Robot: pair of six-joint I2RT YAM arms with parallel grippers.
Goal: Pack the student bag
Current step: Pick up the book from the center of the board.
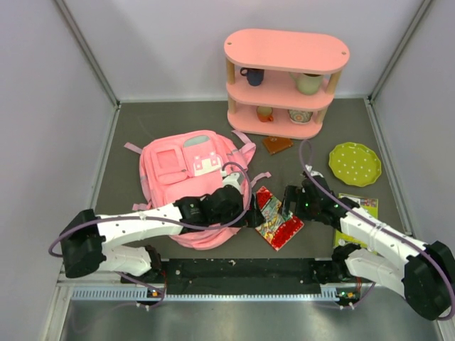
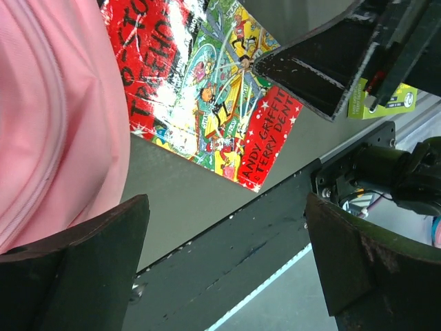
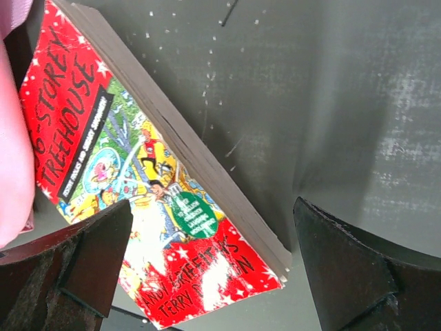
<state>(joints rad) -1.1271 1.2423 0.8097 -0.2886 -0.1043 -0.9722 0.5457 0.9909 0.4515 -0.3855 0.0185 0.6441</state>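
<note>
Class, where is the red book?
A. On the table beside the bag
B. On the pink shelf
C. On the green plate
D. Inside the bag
A: the book lies flat on the table, right next to the bag, not inside it.

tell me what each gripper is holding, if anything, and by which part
Nothing is held. The left gripper and right gripper are both open, the right one spread over the book's edge.

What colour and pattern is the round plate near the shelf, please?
The plate is lime green with small white dots, best seen in the top external view.
</note>
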